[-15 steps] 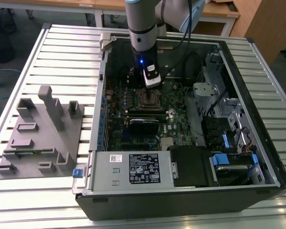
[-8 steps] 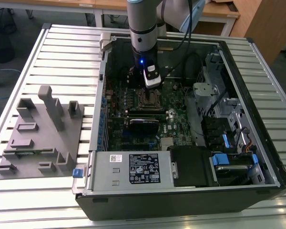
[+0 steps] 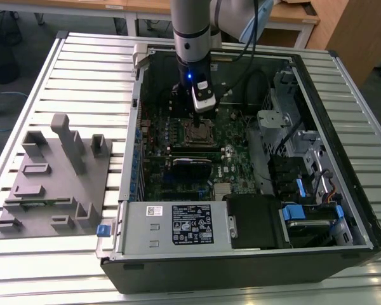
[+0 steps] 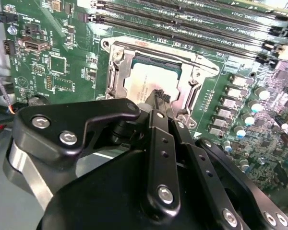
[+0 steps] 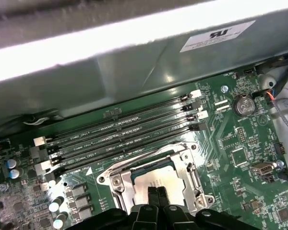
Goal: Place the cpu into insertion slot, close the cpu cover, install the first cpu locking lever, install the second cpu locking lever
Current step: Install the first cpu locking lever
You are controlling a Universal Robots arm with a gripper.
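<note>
While I hover low over the board:
Hand: my hand [image 4: 158,96], fingertips pressed together, holding nothing.
Cpu: the cpu [image 5: 156,178] sits in the insertion slot [image 4: 116,76].
Cover: the cpu cover [image 5: 189,165] frames its edges.
Room: memory slots [image 5: 120,139] close beside.

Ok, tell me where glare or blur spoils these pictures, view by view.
First wrist view: the case wall above the board carries a blown-out white band, and its near edge is soft. Second wrist view: the gripper body up close looks soft, while the cpu shows a pale sheen. Exterior view: bright glare on the metal table slats, with the case interior around the insertion slot dim.
</note>
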